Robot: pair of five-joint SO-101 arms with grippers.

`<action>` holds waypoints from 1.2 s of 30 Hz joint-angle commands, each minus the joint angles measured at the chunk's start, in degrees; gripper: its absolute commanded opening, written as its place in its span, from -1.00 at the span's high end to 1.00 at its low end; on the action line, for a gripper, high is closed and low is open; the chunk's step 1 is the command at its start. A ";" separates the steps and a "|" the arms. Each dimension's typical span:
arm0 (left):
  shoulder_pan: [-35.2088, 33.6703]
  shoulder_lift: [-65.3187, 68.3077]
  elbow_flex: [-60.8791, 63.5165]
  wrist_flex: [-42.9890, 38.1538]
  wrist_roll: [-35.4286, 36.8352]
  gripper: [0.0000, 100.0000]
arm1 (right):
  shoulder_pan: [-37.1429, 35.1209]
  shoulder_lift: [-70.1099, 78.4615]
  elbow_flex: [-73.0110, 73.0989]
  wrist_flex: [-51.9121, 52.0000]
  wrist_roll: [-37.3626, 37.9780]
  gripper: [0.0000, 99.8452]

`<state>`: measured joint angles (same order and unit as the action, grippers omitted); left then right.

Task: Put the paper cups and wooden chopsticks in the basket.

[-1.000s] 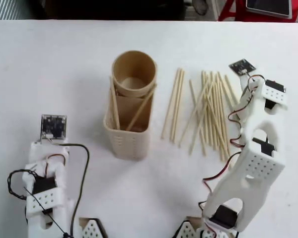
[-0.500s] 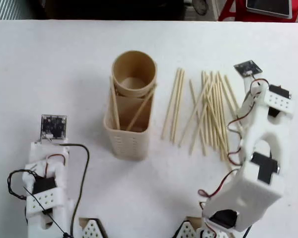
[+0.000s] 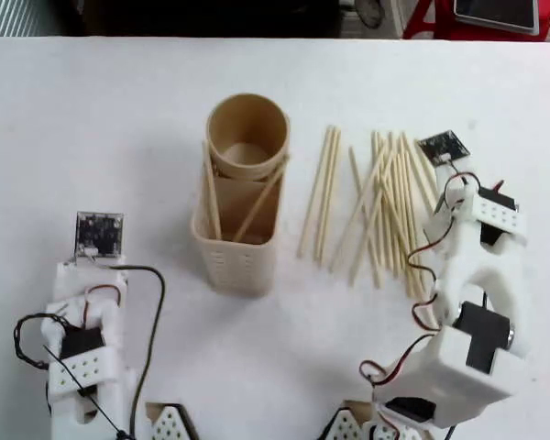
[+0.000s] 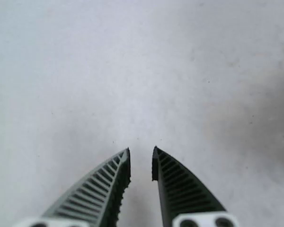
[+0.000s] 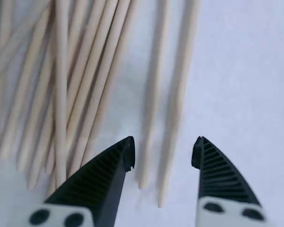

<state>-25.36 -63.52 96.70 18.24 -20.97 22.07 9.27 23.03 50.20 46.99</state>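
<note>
- Right claw (image 5: 163, 153) is spread wide just above the white surface (image 5: 251, 71); the near ends of two wooden chopsticks (image 5: 173, 94) lie in the gap between its dark, ribbed fingers (image 5: 106, 182), and it pinches nothing.
- Beside that pair, on the side of one finger, lies a denser heap of chopsticks (image 5: 75, 85), some crossing one another.
- Left claw (image 4: 141, 163) is barely parted, with only a thin strip of bare surface (image 4: 132, 71) showing between its tips, and it grips nothing.
- From the high view, the basket (image 3: 234, 257) stands upright near the middle of the surface (image 3: 119, 110), between the two arms.
- A paper cup (image 3: 247, 151) sits upright in the far end of the basket, with its rim above the basket's wall.
- Two chopsticks in the basket (image 3: 257, 206) lean against the cup, one on each side.
- The loose chopsticks (image 3: 390, 206) lie flat to the right of the basket, apart from it; three or so (image 3: 321, 197) lie nearer the basket, and the larger scattered heap is farther right.
- The right arm (image 3: 467, 275) is bent over the near right edge of that heap, with its wrist camera board above the heap's far right end.
- The left arm (image 3: 82, 348) sits at the near left, well apart from the basket and the chopsticks.
</note>
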 commanded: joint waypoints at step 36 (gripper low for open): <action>-0.48 -0.92 -0.09 0.09 -0.70 0.80 | 7.87 0.22 -16.00 12.44 -0.44 0.97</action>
<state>-25.36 -63.52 96.70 18.24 -20.97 29.10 15.60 7.82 60.92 46.90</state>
